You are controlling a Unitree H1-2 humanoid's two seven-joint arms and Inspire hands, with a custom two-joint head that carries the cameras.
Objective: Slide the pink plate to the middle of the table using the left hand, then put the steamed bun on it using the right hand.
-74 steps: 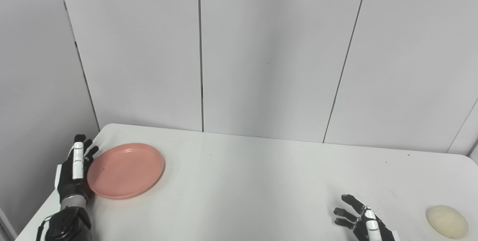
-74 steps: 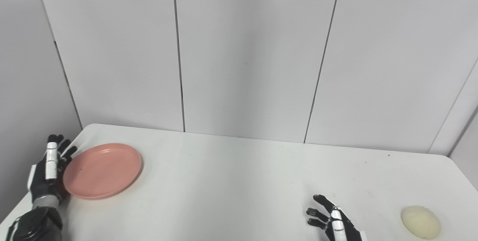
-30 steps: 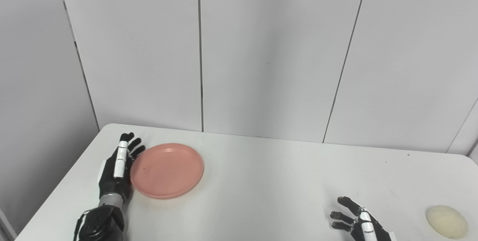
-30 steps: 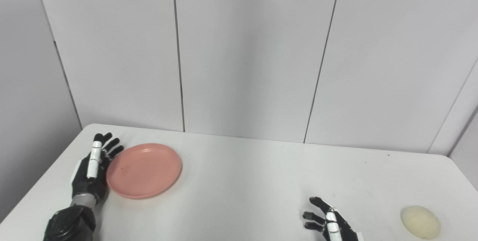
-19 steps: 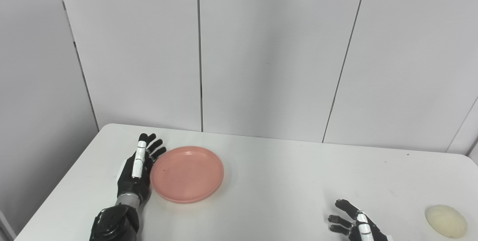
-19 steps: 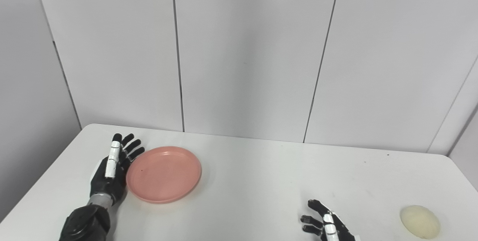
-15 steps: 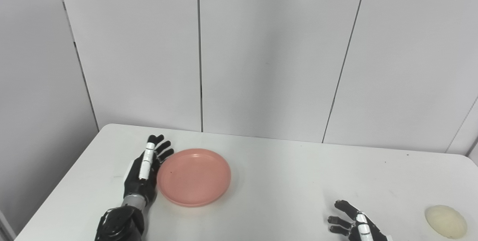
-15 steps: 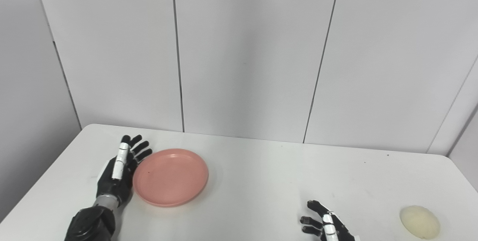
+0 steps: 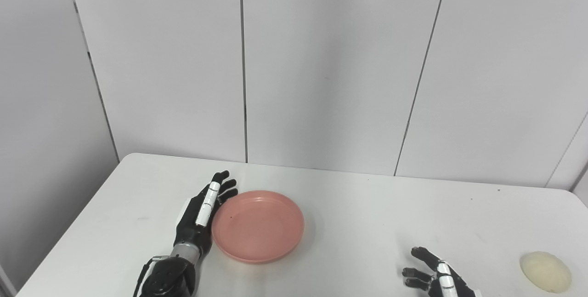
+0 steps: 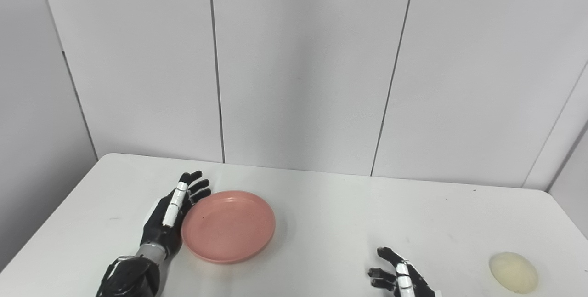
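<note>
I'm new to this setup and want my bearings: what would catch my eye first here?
The pink plate stands out, the only strong colour on the white table, lying left of centre. The black left hand stands flat against the plate's left rim, fingers spread. Far to the right, near the table's right end, sits the pale steamed bun, with the open right hand between it and the plate, touching neither.

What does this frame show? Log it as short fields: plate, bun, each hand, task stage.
plate: pink plate flat on the table, left of centre, empty
bun: steamed bun near the table's right end, untouched
left hand: left hand open, flat against the plate's left rim
right hand: right hand open, holding nothing, apart from the bun
stage: plate slide under way; bun not yet picked up
</note>
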